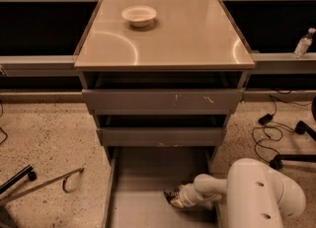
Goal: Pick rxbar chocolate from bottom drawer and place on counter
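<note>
In the bottom drawer (143, 182), one tool (177, 200) sits by one rxbar chocolate (171, 194)

Tan, grey and white
The counter (192, 34) is glossy tan; the bowl (139, 15) cream-white; the bottom drawer (148, 177) plain grey; the gripper (173, 198), low inside that drawer, cream; the floor (44, 138) speckled beige.

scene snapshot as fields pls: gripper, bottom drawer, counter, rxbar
gripper: low inside the bottom drawer, right of centre, close to its floor
bottom drawer: pulled open
counter: holds a bowl at back left
rxbar: not on counter; between the gripper fingers
bottle: on right ledge
</note>
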Controlling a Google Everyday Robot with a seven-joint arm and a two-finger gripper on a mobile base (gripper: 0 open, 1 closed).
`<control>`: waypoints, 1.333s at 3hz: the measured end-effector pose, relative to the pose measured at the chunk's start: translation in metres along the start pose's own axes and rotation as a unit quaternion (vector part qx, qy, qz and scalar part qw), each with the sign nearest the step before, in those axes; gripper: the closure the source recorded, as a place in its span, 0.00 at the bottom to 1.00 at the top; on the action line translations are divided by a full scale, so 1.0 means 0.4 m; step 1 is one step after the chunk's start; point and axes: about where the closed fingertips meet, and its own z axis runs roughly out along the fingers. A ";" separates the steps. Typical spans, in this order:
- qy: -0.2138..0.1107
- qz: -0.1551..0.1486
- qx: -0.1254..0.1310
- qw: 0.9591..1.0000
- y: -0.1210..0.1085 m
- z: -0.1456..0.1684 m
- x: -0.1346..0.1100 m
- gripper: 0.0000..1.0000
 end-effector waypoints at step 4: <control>-0.063 -0.014 -0.097 0.993 -0.118 -0.480 -0.298 1.00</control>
